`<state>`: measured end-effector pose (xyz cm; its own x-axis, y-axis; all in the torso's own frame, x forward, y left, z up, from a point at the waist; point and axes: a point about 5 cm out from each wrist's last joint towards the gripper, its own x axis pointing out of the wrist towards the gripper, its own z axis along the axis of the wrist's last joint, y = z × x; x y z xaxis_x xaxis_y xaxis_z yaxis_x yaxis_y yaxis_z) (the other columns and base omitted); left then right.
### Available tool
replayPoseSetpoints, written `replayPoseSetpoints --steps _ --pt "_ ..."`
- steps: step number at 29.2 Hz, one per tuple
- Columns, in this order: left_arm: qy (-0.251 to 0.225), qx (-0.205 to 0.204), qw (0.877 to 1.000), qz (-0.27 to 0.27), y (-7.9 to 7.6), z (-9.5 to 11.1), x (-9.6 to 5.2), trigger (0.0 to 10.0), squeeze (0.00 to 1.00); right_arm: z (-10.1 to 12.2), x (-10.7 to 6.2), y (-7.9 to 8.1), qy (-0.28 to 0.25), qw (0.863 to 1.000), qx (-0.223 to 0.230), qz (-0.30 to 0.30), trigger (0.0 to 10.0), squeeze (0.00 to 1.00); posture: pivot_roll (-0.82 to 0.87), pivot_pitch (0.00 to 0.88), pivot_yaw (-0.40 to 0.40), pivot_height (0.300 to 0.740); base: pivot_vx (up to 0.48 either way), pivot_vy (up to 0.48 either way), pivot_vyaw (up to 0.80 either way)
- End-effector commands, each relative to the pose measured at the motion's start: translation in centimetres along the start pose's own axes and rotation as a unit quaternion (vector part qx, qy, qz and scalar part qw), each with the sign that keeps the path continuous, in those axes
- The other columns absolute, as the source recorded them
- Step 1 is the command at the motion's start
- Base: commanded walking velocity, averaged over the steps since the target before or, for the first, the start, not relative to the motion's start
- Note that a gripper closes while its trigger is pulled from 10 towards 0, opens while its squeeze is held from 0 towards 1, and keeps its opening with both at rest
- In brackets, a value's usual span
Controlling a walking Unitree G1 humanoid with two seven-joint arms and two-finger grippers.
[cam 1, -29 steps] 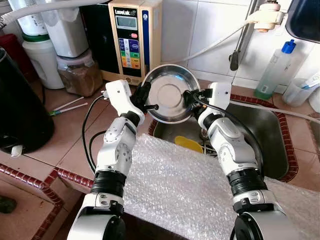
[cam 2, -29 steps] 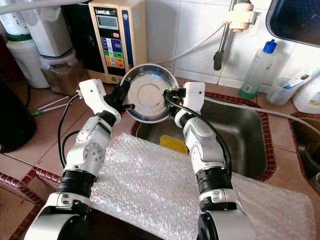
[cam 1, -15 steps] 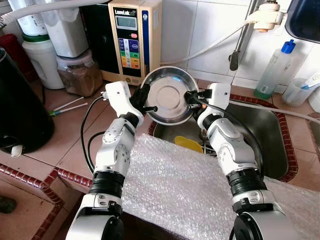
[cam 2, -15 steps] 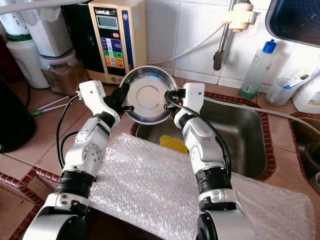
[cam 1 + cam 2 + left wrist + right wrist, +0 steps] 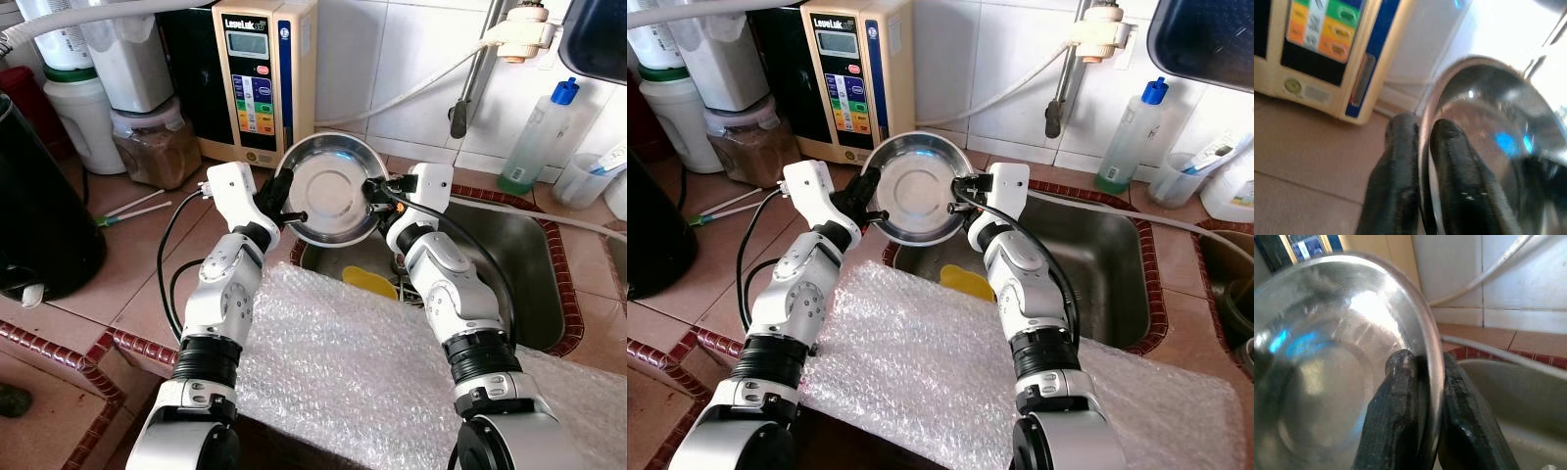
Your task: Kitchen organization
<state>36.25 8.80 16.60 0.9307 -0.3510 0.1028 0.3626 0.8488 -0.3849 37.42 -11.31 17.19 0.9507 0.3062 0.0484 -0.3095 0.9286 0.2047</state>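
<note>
Over sink [image 5: 529, 264], grippers [image 5: 287, 201] seemingly pinch bowl [image 5: 331, 191].

1. A home kitchen: a steel sink [image 5: 534, 264] is set into a terracotta-tiled counter [image 5: 127, 284] with white wall tiles behind.
2. A water ionizer [image 5: 260, 73], storage jars [image 5: 152, 142] and a dish-soap bottle [image 5: 537, 137] (blue-capped) line the wall.

beige countertop water ionizer [image 5: 257, 78] | brand line on the dark strip at its top reads roughly "LeveLuk", last letters unsure | grey display below it: digits not legible | coloured buttons: captions too small to read | bottles' labels: unreadable
</note>
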Motion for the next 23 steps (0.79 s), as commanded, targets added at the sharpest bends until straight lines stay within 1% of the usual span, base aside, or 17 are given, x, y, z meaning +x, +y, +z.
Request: replayPoseSetpoints --steps 1,5,6,10,12,14,16,19,20,23 --pt "0.01 0.019 0.997 -0.078 -2.6 0.0 0.4 10.0 1.0 -0.4 0.0 -0.5 0.02 1.0 -0.014 -0.019 0.0 0.0 0.04 0.0 0.022 0.74 0.0 0.0 0.0" --pt "0.025 0.027 0.995 -0.091 -3.1 -0.6 0.2 10.0 1.0 -0.4 0.0 -0.6 0.02 0.999 -0.015 -0.02 0.0 0.0 0.04 0.0 0.023 0.74 0.0 0.0 0.0" --pt "0.037 0.033 0.994 -0.098 -3.4 -1.2 0.1 10.0 1.0 -0.4 0.0 -0.8 0.019 0.999 -0.023 -0.024 0.0 0.0 0.04 0.0 0.023 0.74 0.0 0.0 0.0" --pt "0.04 0.032 0.994 -0.1 -3.5 -1.3 0.0 10.0 1.0 -0.3 -0.1 -1.1 0.018 0.999 -0.034 -0.032 0.0 0.0 0.04 0.0 0.021 0.74 0.0 0.0 0.0" --pt "0.044 0.034 0.993 -0.099 -3.4 -1.2 0.1 10.0 1.0 -0.4 -0.2 -1.3 0.019 0.998 -0.042 -0.038 0.0 0.0 0.04 0.0 0.021 0.74 0.0 0.0 0.0" --pt "0.063 0.042 0.992 -0.103 -2.8 -1.2 0.0 10.0 1.0 -0.4 -0.3 -1.8 0.019 0.996 -0.07 -0.047 0.0 0.0 0.04 0.0 0.021 0.74 0.0 0.0 0.0" --pt "0.067 0.044 0.991 -0.106 -2.7 -1.2 0.0 10.0 1.0 -0.4 -0.4 -1.9 0.019 0.996 -0.075 -0.049 0.0 0.0 0.04 0.0 0.021 0.74 0.0 0.0 0.0" --pt "0.084 0.054 0.988 -0.118 -2.5 -1.5 -0.2 10.0 1.0 -0.3 -0.5 -2.5 0.017 0.995 -0.081 -0.059 0.0 0.0 0.04 0.0 0.022 0.74 0.0 0.0 0.0" --pt "0.09 0.056 0.987 -0.118 -2.4 -1.6 -0.3 10.0 1.0 -0.2 -0.7 -3.0 0.016 0.993 -0.101 -0.065 0.0 0.0 0.04 0.0 0.023 0.74 0.0 0.0 0.0" --pt "0.096 0.067 0.986 -0.115 -2.0 -1.7 -0.4 10.0 1.0 -0.1 -0.9 -3.5 0.016 0.993 -0.091 -0.071 0.0 0.0 0.04 0.0 0.022 0.74 0.0 0.0 0.0"
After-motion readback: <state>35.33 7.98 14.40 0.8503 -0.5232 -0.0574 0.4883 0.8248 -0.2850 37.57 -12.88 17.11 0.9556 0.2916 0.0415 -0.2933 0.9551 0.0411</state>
